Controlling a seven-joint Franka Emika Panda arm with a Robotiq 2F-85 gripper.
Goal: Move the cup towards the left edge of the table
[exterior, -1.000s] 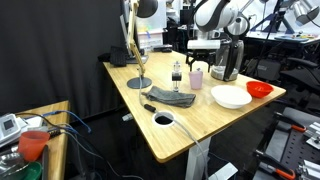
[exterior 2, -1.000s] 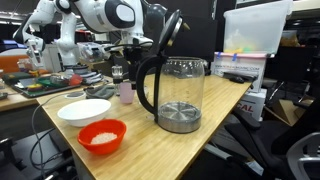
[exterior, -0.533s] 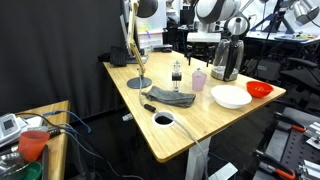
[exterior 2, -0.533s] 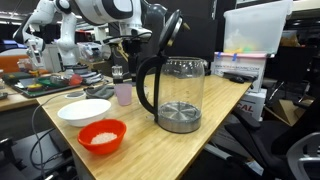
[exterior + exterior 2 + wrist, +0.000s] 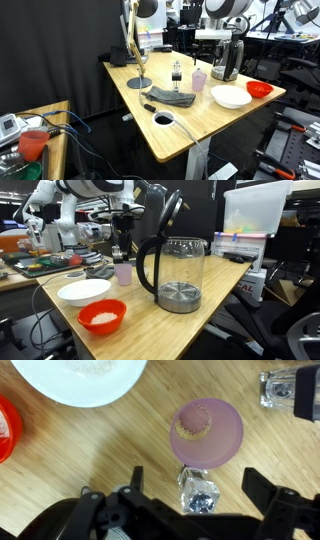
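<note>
The pale pink cup (image 5: 198, 78) stands upright on the light wood table (image 5: 200, 130), next to the kettle. It also shows in an exterior view (image 5: 124, 274), and from above in the wrist view (image 5: 207, 432). My gripper (image 5: 208, 40) hangs open and empty well above the cup, as an exterior view also shows (image 5: 122, 225). In the wrist view my open fingers (image 5: 195, 485) frame a small clear glass object just below the cup.
A kettle (image 5: 225, 60) stands right beside the cup. A white bowl (image 5: 231, 96) and a red bowl (image 5: 259, 89) sit nearby. A small glass bottle (image 5: 177, 75), a dark cloth (image 5: 170, 97) and a lamp base (image 5: 139, 82) lie along the table.
My gripper has risen up and sideways, away from the cup. The cup stays standing on the table, now slightly nearer the white bowl.
</note>
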